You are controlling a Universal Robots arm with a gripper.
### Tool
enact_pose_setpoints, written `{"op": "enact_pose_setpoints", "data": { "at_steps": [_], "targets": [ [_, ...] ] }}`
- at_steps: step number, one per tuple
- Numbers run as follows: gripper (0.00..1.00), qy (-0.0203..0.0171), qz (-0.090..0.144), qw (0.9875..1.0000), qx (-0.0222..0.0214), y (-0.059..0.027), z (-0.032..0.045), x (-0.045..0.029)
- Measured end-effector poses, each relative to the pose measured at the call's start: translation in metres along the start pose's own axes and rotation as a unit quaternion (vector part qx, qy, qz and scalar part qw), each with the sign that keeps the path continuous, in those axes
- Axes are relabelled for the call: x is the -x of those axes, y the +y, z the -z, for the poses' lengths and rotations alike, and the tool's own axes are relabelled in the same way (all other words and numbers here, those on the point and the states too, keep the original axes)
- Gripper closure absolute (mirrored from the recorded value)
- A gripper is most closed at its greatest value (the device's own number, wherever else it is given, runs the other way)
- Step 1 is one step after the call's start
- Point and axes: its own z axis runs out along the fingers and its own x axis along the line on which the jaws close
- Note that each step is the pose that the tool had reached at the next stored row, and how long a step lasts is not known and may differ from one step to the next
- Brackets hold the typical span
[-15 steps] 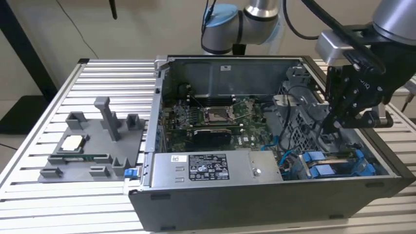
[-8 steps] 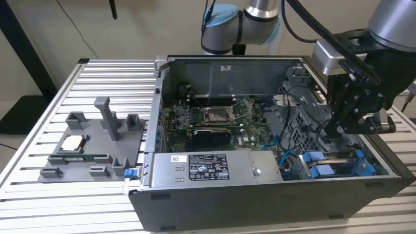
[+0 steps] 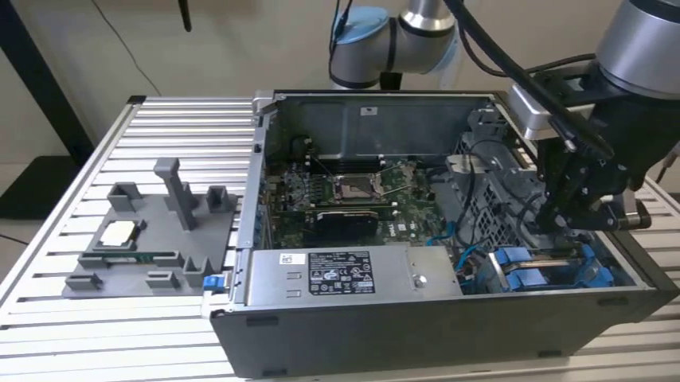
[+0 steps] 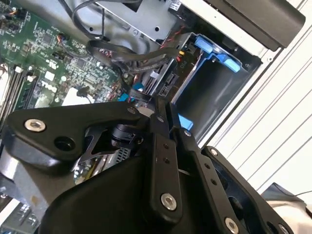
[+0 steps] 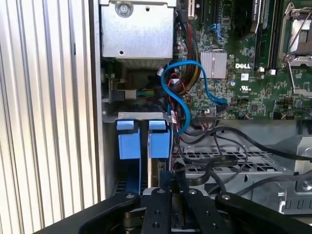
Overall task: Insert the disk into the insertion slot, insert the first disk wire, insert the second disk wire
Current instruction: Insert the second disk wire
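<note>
Disk (image 5: 157, 146) seated in computer case (image 3: 425, 334), slatted metal table (image 3: 117, 151)

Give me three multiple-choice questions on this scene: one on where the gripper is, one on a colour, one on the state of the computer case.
1. In the exterior view, where is the gripper?
A. Over the grey fixture on the table
B. Over the blue carriers at the case's right end
C. Beside the case, above the bare table

2. In the first wrist view, what colour is the thin looping cable?
A. Yellow
B. White
C. Blue

3. What state is the computer case in?
A. Open, motherboard exposed
B. Closed by a panel
C. Standing upright on end

Answers: 1 B, the gripper hangs inside the case above the blue carriers; 2 C, the loop is bright blue; 3 A, the board shows from above.
</note>
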Motion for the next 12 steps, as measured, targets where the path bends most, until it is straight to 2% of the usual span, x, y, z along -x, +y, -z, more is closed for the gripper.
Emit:
{"op": "enact_pose_setpoints", "data": {
  "at_steps": [2,4,6,12],
  "targets": [
    [0.84,0.0,0.001,1.0,-0.0083,0.0013,-0.0016,-0.0003],
    [0.84,-0.0002,0.001,0.9999,-0.0143,0.0021,-0.004,-0.0006],
    [0.84,-0.0002,0.001,0.9999,-0.0154,0.0023,-0.0061,-0.0007],
    [0.84,0.0,0.001,0.9999,-0.0154,0.0023,-0.0062,-0.0007]
  ]
}}
